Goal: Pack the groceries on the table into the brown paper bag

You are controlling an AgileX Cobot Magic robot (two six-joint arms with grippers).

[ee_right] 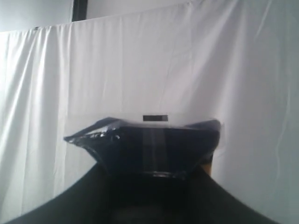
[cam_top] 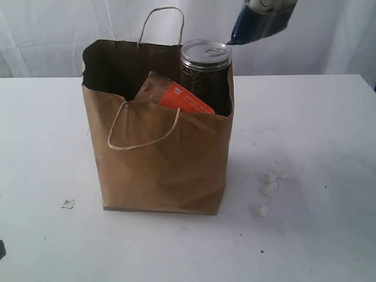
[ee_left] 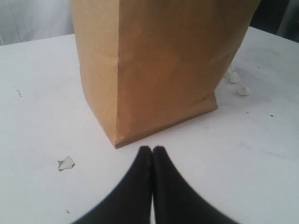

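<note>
Exterior view, upper right: your right gripper (ee_right: pixel 152 176) grips the long dark-ended pasta packet (cam_top: pixel 261 20) high, presumably to clear the rim of the brown paper bag (cam_top: pixel 170 170); your left gripper (ee_left: pixel 152 151) sits closed, empty.

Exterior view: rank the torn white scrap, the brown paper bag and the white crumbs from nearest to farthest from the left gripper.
1. Brown paper bag: closest, in front of the left gripper at the lower-left edge.
2. Torn white scrap: second, down on the table.
3. White crumbs: beyond the bag, on its right.
</note>
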